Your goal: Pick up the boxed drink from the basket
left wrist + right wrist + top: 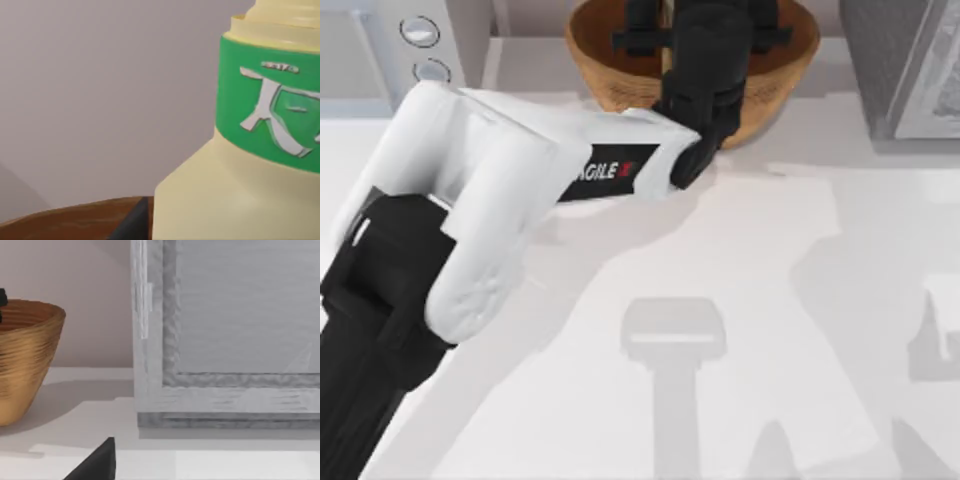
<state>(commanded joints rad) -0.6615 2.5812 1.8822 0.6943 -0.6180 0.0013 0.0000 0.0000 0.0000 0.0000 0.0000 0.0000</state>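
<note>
Held the left gripper (704,52) down inside the basket (601,72), close against the pale yellow, green-banded boxed drink (240,192) standing there, likely for a side grasp. Could not tell whether closed on it. Parked the right gripper (98,465) low over the desk (770,300) by the grey appliance (225,340), with open room above the rim for lifting.

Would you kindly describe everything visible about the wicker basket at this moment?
The basket is a round, bowl-shaped, golden-brown woven piece with fine horizontal ribbing on its outer wall. It stands upright on the white table at the back edge, near the middle. The left arm's black wrist reaches over its rim into it, hiding most of the interior. A grey appliance stands apart, to its right.
</note>
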